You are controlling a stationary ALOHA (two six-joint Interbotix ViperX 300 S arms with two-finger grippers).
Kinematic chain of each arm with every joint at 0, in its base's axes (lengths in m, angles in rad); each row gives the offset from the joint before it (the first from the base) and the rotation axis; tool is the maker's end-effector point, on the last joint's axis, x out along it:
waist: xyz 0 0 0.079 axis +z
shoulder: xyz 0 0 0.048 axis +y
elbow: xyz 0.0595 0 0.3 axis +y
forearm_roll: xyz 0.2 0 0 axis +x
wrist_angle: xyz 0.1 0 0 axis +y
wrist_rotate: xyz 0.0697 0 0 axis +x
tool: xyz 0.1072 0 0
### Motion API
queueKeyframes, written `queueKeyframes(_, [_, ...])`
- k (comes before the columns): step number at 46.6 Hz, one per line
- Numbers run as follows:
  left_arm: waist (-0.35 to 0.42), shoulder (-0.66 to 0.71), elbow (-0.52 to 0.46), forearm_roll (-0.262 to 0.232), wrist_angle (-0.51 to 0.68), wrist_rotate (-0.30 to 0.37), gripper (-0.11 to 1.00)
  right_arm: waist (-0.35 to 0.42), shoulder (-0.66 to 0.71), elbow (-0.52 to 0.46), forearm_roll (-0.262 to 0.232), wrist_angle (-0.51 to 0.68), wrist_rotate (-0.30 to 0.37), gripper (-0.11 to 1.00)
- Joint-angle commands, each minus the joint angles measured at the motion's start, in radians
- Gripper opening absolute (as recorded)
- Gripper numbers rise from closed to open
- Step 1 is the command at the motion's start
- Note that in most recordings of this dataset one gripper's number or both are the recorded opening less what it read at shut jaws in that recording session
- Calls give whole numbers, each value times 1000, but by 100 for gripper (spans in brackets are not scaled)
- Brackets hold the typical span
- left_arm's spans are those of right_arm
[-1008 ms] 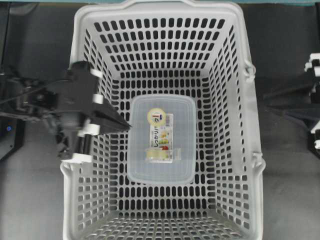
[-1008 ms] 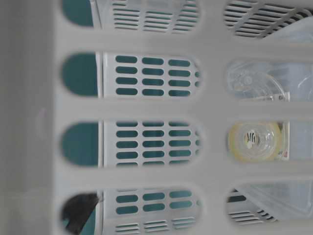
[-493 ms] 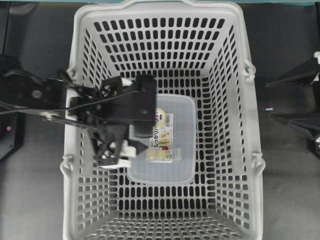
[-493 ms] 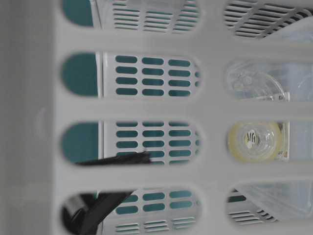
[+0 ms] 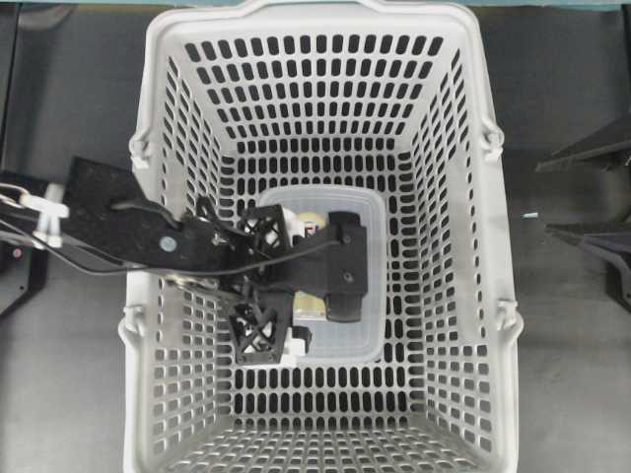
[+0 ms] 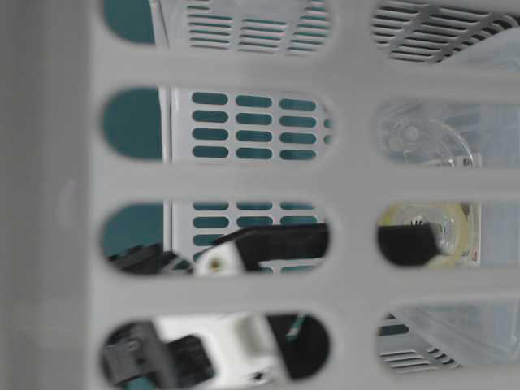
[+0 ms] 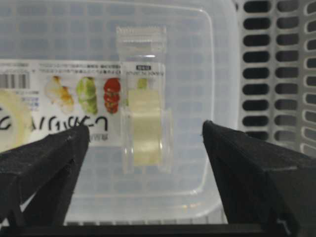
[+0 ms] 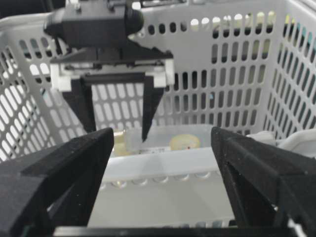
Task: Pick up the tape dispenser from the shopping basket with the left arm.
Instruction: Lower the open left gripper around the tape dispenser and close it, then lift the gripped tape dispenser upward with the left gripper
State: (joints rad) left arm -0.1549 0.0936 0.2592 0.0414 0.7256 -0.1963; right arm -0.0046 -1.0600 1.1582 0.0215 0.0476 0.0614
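Here the left tool (image 7: 143, 143), fingers apart, flanks the tape dispenser (image 7: 144, 113) at three and nine o'clock; right tool (image 8: 163, 163) likewise apart.

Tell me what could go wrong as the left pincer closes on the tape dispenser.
The tape dispenser lies loose on the slick lid of the clear food box, so a finger touching first may slide it sideways. The open left pincer sits low, so its fingers could press or drag the box.

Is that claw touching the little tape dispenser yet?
Apart. In the left wrist view, the left gripper is open, with the tape dispenser between its fingers and clear box lid showing on both sides.
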Motion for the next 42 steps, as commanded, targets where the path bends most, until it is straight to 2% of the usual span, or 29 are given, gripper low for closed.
queueKeyframes(1, [-2, 8, -11, 3, -23, -2, 89, 2, 5, -3, 3, -2, 2, 76])
queueKeyframes(6, [0, 25, -12, 3, -51, 2, 87, 2, 5, 3, 3, -2, 2, 76])
queueKeyframes(9, [2, 23, -14, 3, -51, 2, 81, 2, 5, 5, 2, -2, 2, 76])
queueKeyframes(12, [0, 17, -15, 3, -34, 3, 67, 2, 5, 5, 3, -2, 2, 76])
queueKeyframes(18, [2, -20, -44, 3, 44, 5, 29, 2, 3, 6, 2, -2, 2, 76])
queueKeyframes(26, [17, -78, -190, 3, 218, 18, 30, 0, -6, 11, 2, -2, 2, 76])
queueKeyframes(36, [21, -104, -472, 5, 488, 61, 30, -2, -17, 12, 3, 3, 2, 76])
queueKeyframes(42, [23, -91, -563, 5, 560, 74, 29, 0, -18, 11, 3, 3, 2, 76])
